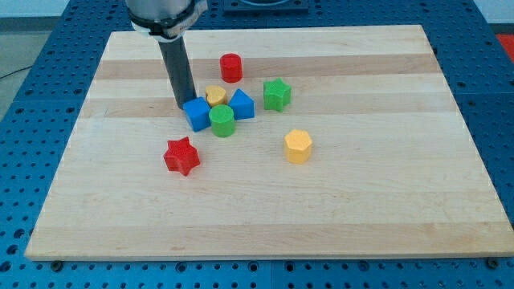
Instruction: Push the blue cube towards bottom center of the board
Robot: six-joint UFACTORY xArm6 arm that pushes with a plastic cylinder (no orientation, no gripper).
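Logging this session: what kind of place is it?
Likely a robotics lab bench: a wooden board on a blue perforated table, small coloured blocks like the blue cube, my tip beside it.

My arm comes in from the view's top, left of centre, where only its lowest part shows: a light grey, rounded housing cut off by the upper edge of the view. From that housing a straight dark rod hangs down, close to upright, with a faint lean toward the view's right at its lower end. A pale sheen runs along the rod's length on its left side. The rod keeps one thickness all the way down. My tip [183,105] is its lower end, set down at the counter's surface. No other joint or link of the arm shows.
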